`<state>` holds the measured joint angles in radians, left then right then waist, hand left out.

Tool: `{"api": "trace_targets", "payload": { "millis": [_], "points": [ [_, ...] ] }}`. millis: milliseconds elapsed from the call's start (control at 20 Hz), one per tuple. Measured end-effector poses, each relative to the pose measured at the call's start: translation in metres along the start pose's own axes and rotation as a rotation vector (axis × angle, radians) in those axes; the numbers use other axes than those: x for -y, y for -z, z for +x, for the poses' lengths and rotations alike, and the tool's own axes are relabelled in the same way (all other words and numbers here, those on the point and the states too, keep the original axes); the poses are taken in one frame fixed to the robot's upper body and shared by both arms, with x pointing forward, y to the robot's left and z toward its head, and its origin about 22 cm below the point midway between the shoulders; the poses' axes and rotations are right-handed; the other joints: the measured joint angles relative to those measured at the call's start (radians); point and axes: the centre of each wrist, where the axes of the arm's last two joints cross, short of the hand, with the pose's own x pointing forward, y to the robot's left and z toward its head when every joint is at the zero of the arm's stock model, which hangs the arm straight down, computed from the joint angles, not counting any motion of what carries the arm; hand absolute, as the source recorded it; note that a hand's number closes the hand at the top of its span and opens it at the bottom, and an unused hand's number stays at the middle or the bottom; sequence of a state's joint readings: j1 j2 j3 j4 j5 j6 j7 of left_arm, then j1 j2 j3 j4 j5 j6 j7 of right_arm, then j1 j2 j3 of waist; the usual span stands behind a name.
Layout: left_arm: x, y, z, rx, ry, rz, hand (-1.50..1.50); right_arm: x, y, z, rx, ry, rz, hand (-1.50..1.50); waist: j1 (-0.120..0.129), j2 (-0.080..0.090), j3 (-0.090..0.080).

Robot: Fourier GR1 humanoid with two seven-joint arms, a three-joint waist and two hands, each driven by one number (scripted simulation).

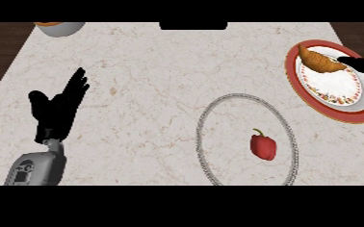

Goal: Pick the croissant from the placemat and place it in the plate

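The croissant (321,60) lies on the upper part of the plate (293,75) — a white plate with a red rim and a patterned band, near the counter's right edge. It rests tilted across the plate's white middle, one tip toward the upper left. Judging from the task, it looks to be already at its goal, and what remains is to let go and draw clear.

At the croissant's right end the right hand (353,63) shows only as a dark shape coming in from the view's right edge. It touches or nearly touches the pastry; whether its fingers are curled round it or spread I cannot tell, since most of the hand is cut off.

Lower and to the left of the plate lies the placemat (204,120) — a pale round mat with a grey beaded border. On it sits a red pepper (263,145), well apart from the croissant.

Far across the counter (156,67), at the view's left, the left hand (58,107) rests with fingers straight and pointing up, holding nothing. A bowl (61,28) peeks in at the upper left corner.
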<state>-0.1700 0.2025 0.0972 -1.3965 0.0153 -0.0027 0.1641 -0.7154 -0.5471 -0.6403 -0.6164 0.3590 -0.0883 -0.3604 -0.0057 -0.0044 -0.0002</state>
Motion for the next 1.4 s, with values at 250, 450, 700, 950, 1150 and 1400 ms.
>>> {"api": "trace_targets", "payload": {
  "millis": [250,450,700,950,1150,1400],
  "points": [
    [0.003,-0.004,0.001,-0.002,-0.002,-0.004,0.0,0.024,-0.007,-0.013,-0.079,0.159,0.056,-1.5,0.001,0.001,0.0],
    [0.0,-0.001,0.006,0.011,-0.006,-0.01,0.0,0.046,-0.016,-0.023,-0.074,0.192,0.066,-1.5,0.004,0.003,0.0],
    [0.004,-0.002,0.01,0.008,0.005,-0.014,0.0,0.068,-0.027,-0.039,-0.052,0.197,0.057,-1.5,0.009,0.005,0.001],
    [0.006,-0.001,0.008,0.011,0.002,-0.015,0.0,0.084,-0.04,-0.055,-0.056,0.186,0.042,-1.5,0.01,0.006,0.001],
    [0.004,-0.003,0.004,0.015,-0.005,-0.016,0.0,0.109,-0.044,-0.06,-0.06,0.168,0.02,-1.5,0.012,0.007,0.001],
    [0.012,0.0,0.003,0.009,-0.002,-0.014,0.0,0.127,-0.046,-0.064,-0.085,0.123,0.021,-1.5,0.015,0.008,0.001]
  ]
}}
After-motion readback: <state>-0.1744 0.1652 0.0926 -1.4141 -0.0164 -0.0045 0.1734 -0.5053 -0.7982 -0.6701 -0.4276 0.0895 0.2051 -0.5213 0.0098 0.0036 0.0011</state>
